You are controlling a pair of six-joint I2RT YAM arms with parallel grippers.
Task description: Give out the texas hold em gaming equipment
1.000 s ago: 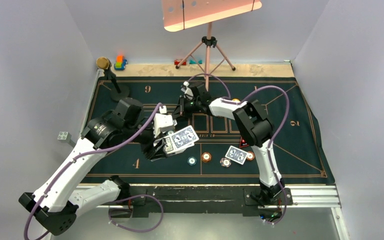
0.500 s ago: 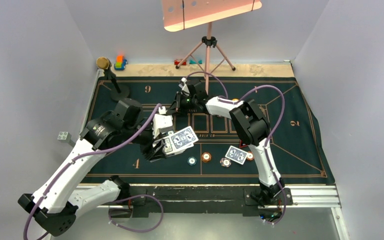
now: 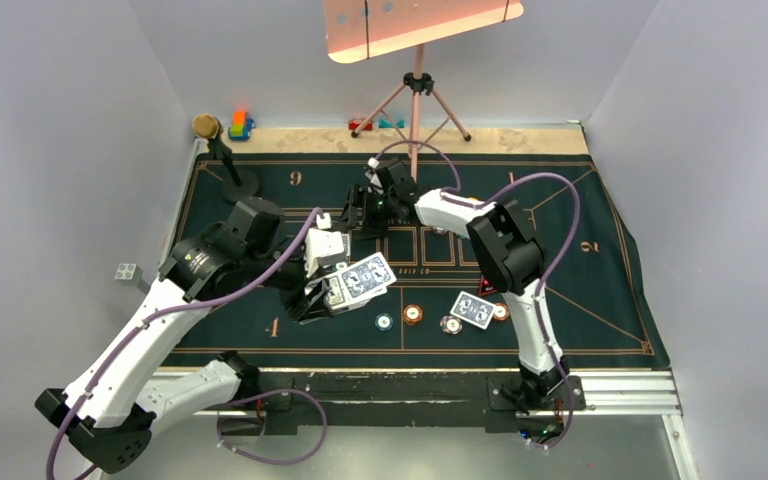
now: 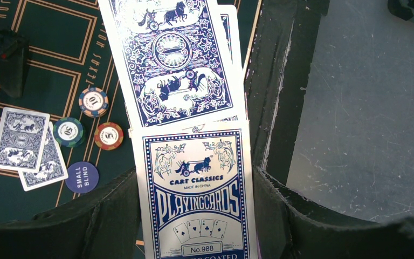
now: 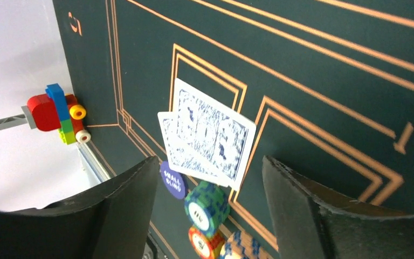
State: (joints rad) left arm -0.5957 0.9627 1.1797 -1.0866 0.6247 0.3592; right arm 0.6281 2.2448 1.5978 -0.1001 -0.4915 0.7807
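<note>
Playing-card deck (image 4: 194,210) sits clamped in the jaws of the left gripper (image 3: 328,290), over the near-left part of the felt mat (image 3: 600,300) on the worktop. Its top cards are fanned off the right end. The right gripper (image 5: 209,162), jaws spread and holding nothing, hangs just far of that deck. Any next card would probably lie near of it, long axis mostly left to right. Two dealt cards (image 5: 207,141) lie overlapped beyond its jaws, beside a small-blind disc (image 5: 172,181) and chips (image 5: 206,204). From above I cannot place that spot, because the left arm covers the felt there.
</note>
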